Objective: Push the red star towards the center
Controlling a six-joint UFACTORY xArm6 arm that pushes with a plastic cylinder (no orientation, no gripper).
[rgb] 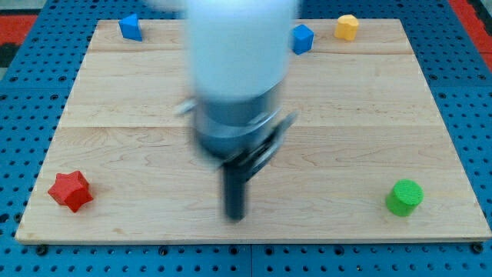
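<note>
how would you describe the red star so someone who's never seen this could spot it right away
Start at the wooden board and go to its corner at the view's bottom left. The red star sits there alone, far left of my tip. It is the only red, pointed block.

a lab bench: wooden board (369, 100) on blue perforated mounting plate (23, 92).

Blurred arm, my tip (234, 216) seemingly upright

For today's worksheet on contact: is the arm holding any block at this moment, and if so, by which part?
Nothing is held. My tip stands alone on the wooden board, well to the view's right of the red star block, touching no block.
</note>
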